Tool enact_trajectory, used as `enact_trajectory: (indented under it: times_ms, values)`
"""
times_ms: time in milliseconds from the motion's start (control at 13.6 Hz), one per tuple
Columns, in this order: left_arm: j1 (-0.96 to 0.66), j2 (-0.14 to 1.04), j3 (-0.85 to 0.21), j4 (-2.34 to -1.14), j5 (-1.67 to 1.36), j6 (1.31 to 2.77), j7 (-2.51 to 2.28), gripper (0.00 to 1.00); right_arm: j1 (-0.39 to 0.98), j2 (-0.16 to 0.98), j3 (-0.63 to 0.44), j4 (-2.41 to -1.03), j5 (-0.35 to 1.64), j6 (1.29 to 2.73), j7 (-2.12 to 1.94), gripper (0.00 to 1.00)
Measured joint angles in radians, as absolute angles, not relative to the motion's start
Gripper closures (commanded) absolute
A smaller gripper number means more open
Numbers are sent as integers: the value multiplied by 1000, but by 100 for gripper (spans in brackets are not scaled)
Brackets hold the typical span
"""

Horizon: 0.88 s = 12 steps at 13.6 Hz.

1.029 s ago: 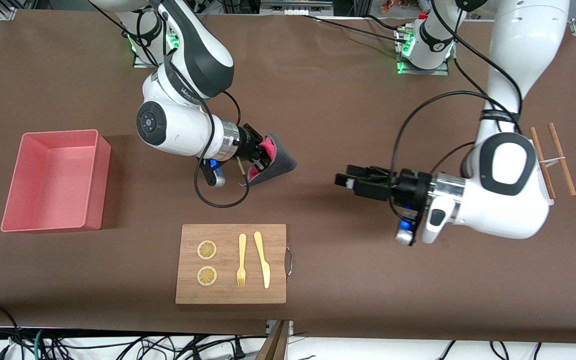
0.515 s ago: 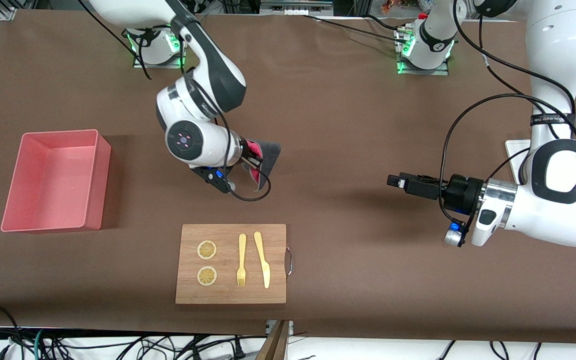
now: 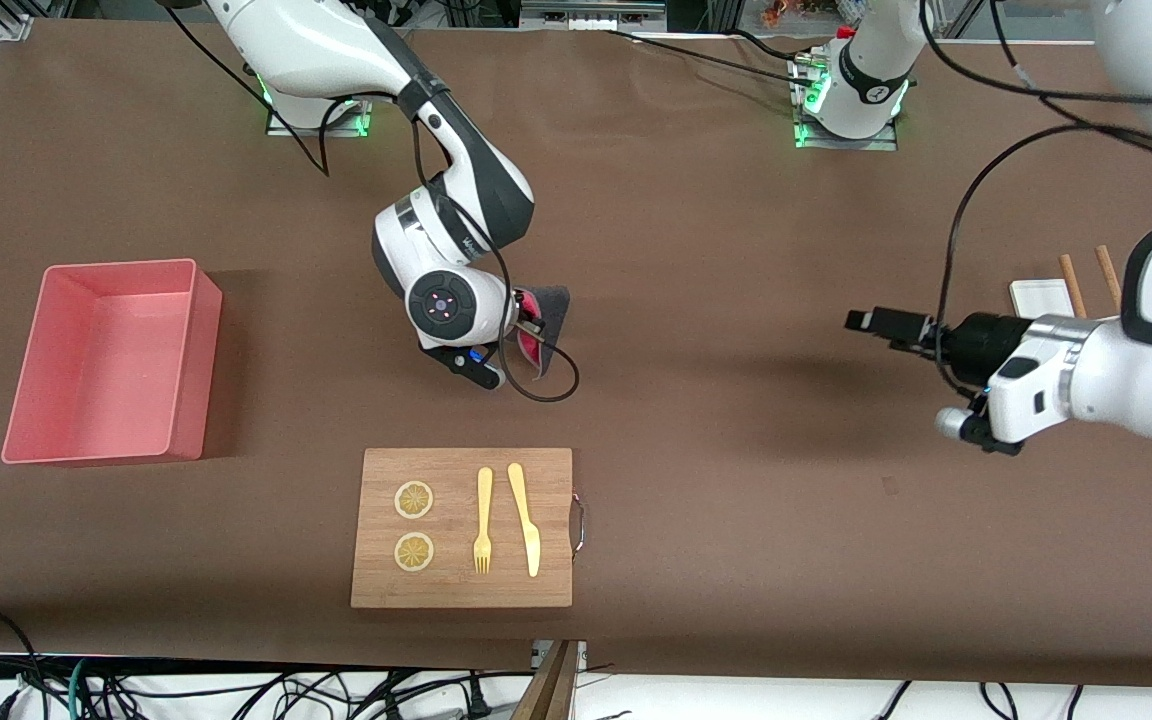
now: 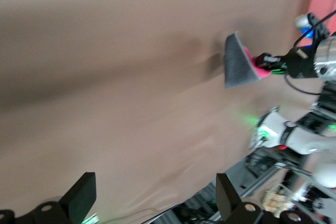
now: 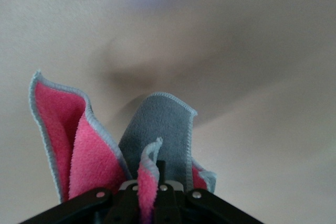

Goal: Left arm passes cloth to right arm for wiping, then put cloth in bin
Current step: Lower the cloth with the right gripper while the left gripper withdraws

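We see the right gripper (image 3: 526, 328) up in the air over the brown table (image 3: 696, 250), just above the wooden board (image 3: 462, 528) and farther from the front camera than it. Its jaws are squeezed tight on the cloth (image 3: 543, 318). The cloth hangs from the jaws, folded up, with its grey side out and its pink side peeking through. In the right wrist view the cloth (image 5: 100, 145) sticks up from the gripper like two floppy ears, pink on one flap and grey on the other.

The left gripper (image 3: 876, 322) is well apart from the board, toward the left arm's end of the table. Its jaws stand wide apart and hold nothing. In the left wrist view we see its two black fingers (image 4: 81, 198) spread far from each other, and far off the cloth (image 4: 239, 61) in the other gripper.

The pink bin (image 3: 191, 400) sits near the board, toward the right arm's end of the table. We see nothing in it.

On the board lie two lemon slices (image 3: 414, 500), a yellow fork (image 3: 483, 520) and a yellow knife (image 3: 525, 518). Two brown sticks (image 3: 1069, 280) and a small white tray (image 3: 1036, 297) lie far from the board, toward the left arm's end, partly hidden by the left arm (image 3: 1106, 380).
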State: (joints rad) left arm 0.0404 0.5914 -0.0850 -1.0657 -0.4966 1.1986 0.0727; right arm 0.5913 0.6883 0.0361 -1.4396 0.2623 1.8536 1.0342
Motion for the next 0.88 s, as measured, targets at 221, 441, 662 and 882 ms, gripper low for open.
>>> enact_trajectory:
  times_ms: [221,441,662,882]
  values:
    - [26,506,-104,-1066,-327,1160,76,0,593,709,36,-1440,260,1853,1034,100]
    - [1,443,-109,-1093,-159,1156,164,0,593,726,35,-1441,260,1850,1023,100]
    - [7,389,-103,-1180,-96,1200,256,0,590,751,28,-1455,250,1847,1003,100]
    - [13,316,-103,-1293,-54,1272,272,0,567,774,9,-1479,198,1847,938,100]
